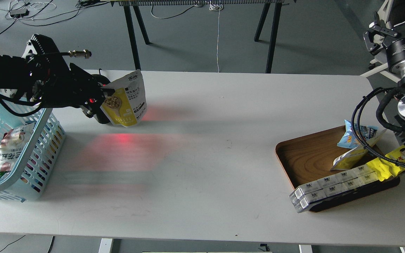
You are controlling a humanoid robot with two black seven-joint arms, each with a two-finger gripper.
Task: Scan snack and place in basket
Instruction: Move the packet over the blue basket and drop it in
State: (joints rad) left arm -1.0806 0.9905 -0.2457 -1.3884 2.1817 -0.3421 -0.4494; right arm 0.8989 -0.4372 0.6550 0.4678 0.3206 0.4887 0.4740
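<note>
**Pouch in hand at the scanner, basket still to come**

My left hand (104,92) was clenched on the snack (127,100), pinching the pouch at its left edge so that it hung upright above the far left part of the surface (202,147), clear of it. The printed face, with its round picture of brown nuggets and dark text panel, was turned toward me. Red light lay on the surface just below and to the right of the pouch, and a small red lamp glowed on a dark device (95,112) close against my hand; I judged that the scanning step was in progress or just finished, though I could not tell whether a read had registered.

The basket (30,147) stood at the near left corner of the surface, below and to the left of the pouch. It already held at least one packet with red and white print (11,147). The snack was not yet over its rim, so the placing step was still left: carry it left and nearer, lower it in, let go.

My right hand (380,33) was up at the far right edge of the view, well apart from everything on the surface; it was open. Below it the wooden tray (304,158) still carried other packets, a light blue bag (355,135) and a bright yellow one (392,163) among them.
</note>
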